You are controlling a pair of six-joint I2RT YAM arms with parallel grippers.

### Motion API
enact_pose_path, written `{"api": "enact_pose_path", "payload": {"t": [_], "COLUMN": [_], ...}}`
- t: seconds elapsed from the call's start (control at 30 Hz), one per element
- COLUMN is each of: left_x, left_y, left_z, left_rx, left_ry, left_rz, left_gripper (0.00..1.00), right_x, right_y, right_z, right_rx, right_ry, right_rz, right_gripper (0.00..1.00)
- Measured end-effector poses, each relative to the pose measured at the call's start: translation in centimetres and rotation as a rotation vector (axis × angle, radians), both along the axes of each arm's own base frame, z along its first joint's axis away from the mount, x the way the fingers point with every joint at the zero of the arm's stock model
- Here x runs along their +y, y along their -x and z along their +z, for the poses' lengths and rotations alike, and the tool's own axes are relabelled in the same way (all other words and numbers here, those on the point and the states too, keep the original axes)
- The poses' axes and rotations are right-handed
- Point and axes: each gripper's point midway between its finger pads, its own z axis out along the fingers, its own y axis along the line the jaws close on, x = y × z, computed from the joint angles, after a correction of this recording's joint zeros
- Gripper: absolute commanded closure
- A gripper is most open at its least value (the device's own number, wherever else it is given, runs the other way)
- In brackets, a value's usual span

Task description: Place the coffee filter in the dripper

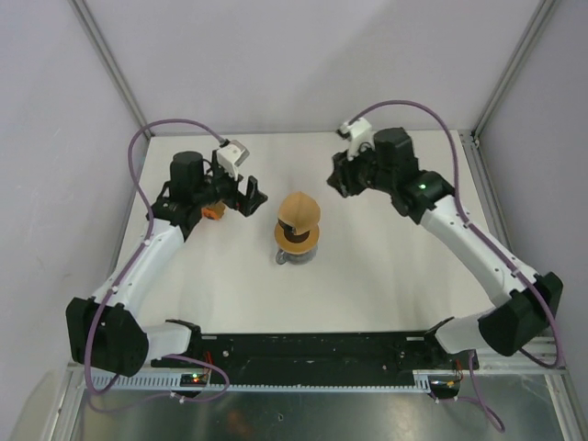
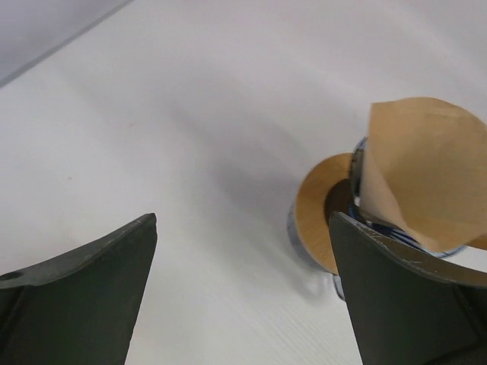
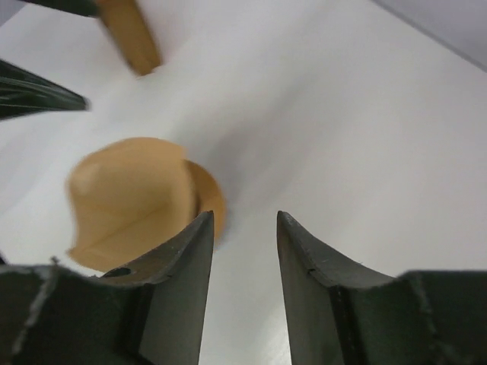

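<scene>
Light-brown paper catches the eye first: the coffee filter (image 1: 299,210) sits in the dripper (image 2: 358,163) near the middle of the tabletop (image 1: 386,276), its folded top rising above a flat wooden ring (image 1: 296,238). From above, the paper hides the dripper only in part. The left wrist camera, looking in low, shows the bluish ribbed wall under the filter — and the ring's dark hole. The right wrist view is blurred and adds a tan bar (image 3: 129,34) at its top edge that I cannot name. The left gripper (image 1: 250,195) has its fingers spread wide with nothing between them, and the filter lies just beyond the right-hand one. The right gripper (image 1: 340,179) shows a narrower, empty gap; the filter sits off to the left of its fingers, apart from them. Around it all are the white tabletop, pale grey-lilac walls (image 1: 303,64), metal frame posts (image 1: 110,64) and purple cables (image 1: 404,103) looping over both arms.
</scene>
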Motion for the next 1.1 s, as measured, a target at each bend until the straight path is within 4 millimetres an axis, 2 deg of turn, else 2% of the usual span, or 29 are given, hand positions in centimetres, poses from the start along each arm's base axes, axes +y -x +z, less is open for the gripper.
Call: {"api": "enact_pose_path", "payload": {"t": [0.07, 0.2, 0.3, 0.4, 0.57, 0.73, 0.93, 1.1], "left_x": [0.7, 2.7, 4.9, 7.1, 10.6, 14.2, 14.6, 14.9], "left_y": [-0.7, -2.9, -3.9, -4.5, -5.2, -5.6, -4.8, -4.6], "left_z": [0.1, -0.4, -2.2, -3.9, -4.8, -5.5, -8.8, -10.0], "left_rx": [-0.023, -0.097, -0.128, -0.149, -0.177, -0.216, -0.191, -0.193], "left_ry": [-0.012, -0.031, -0.044, -0.044, -0.004, 0.046, 0.072, 0.089], "left_rz": [0.039, 0.150, 0.250, 0.340, 0.459, 0.572, 0.597, 0.630], "left_gripper": [0.00, 0.00, 0.00, 0.00, 0.00, 0.00, 0.00, 0.00], "right_x": [-2.5, -9.6, -15.2, -18.6, -21.9, -24.7, -26.6, -27.1], "right_y": [-1.0, -3.7, -5.2, -5.7, -5.5, -5.5, -5.3, -5.7], "right_z": [0.1, -1.1, -3.5, -6.3, -10.2, -12.5, -14.6, -15.3], "right_rx": [-0.010, -0.004, 0.029, 0.065, 0.061, 0.000, -0.057, -0.092], "right_ry": [-0.016, -0.076, -0.109, -0.127, -0.116, -0.098, -0.092, -0.097], "right_rz": [-0.071, -0.274, -0.440, -0.562, -0.702, -0.822, -0.903, -0.923], "right_gripper": [0.46, 0.35, 0.30, 0.29, 0.29, 0.29, 0.28, 0.28]}}
